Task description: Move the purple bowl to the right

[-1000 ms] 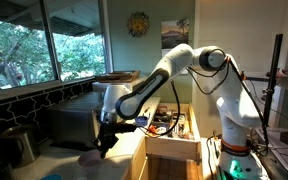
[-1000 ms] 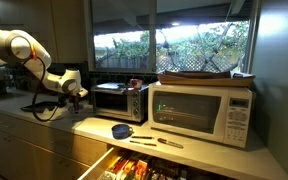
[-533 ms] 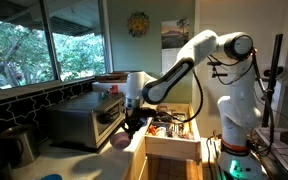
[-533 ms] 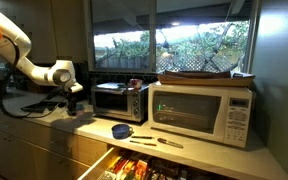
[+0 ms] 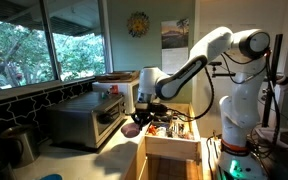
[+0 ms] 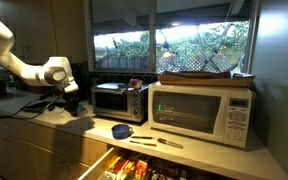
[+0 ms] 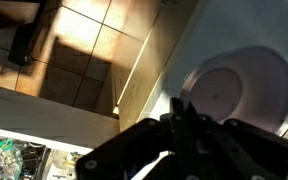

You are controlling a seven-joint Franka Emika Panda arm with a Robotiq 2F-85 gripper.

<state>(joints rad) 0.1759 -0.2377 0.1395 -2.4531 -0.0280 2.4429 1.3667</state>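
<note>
The purple bowl (image 7: pixel 240 88) is pale mauve and shallow. In the wrist view it fills the upper right, above a light counter. My gripper (image 7: pixel 181 118) is shut on its near rim. In an exterior view the gripper (image 5: pixel 139 118) holds the bowl (image 5: pixel 131 130) just above the counter's edge, in front of the toaster oven (image 5: pixel 84 122). In an exterior view the gripper (image 6: pixel 73 101) hangs left of the toaster oven (image 6: pixel 118 100); the bowl is small and faint there.
A small dark blue bowl (image 6: pixel 121 131) sits on the counter before the white microwave (image 6: pixel 202 112). An open drawer full of utensils (image 5: pixel 172 128) lies beside the counter, also in the wrist view (image 7: pixel 14 155). Windows run behind.
My gripper has carried the bowl along the counter, from beside the toaster oven's far end toward the open drawer. The arm has drawn in.
</note>
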